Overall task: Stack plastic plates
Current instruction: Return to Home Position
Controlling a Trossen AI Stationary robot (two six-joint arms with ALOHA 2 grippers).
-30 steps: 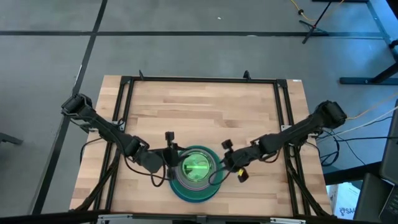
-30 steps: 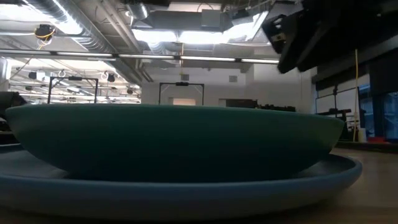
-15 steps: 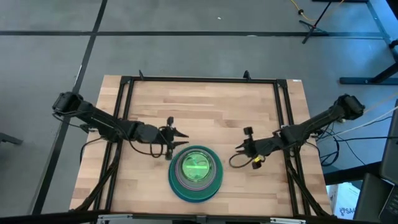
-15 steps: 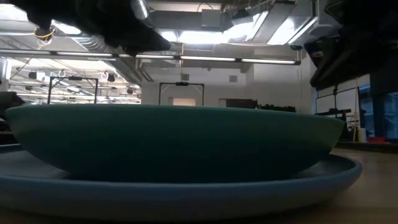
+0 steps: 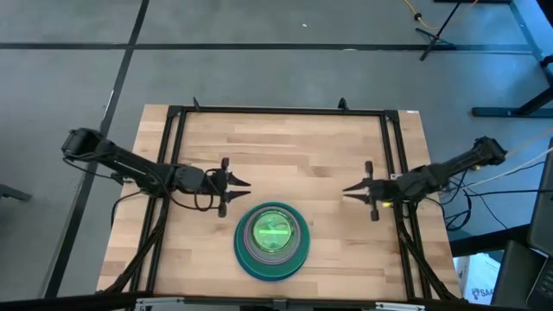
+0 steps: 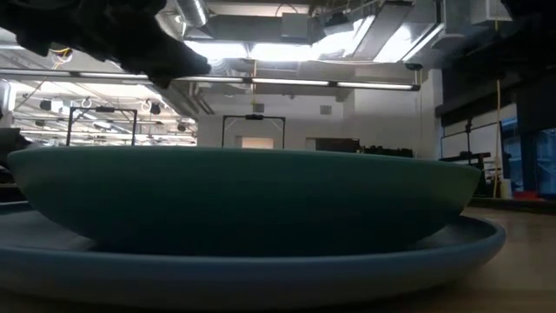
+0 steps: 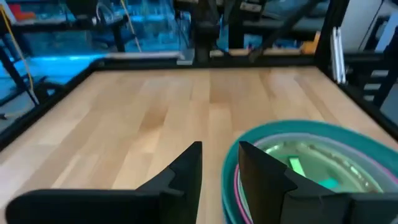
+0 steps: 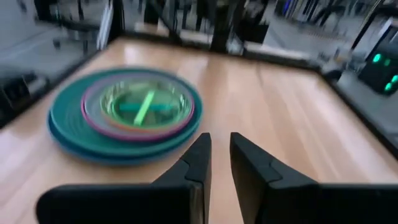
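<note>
The plastic plates (image 5: 272,238) sit in one stack near the table's near edge, middle: a large blue plate at the bottom, a green one on it, magenta and pale teal rims above, and a small lime plate (image 5: 273,231) on top. In the low view the stack (image 6: 243,217) fills the lower half of the frame. The stack also shows in the left wrist view (image 7: 311,165) and the right wrist view (image 8: 127,115). My left gripper (image 5: 240,183) hovers left of and beyond the stack, fingers slightly apart, empty. My right gripper (image 5: 349,190) hovers to its right, fingers slightly apart, empty.
The bare wooden table top (image 5: 285,151) stretches beyond the stack toward the far edge. A black metal frame (image 5: 276,111) runs round the table. Cables (image 5: 449,199) hang by the right arm.
Both grippers have drawn back from the stack: the left toward the table's left and far side, the right toward the table's right and far side. The stack has stayed in place.
</note>
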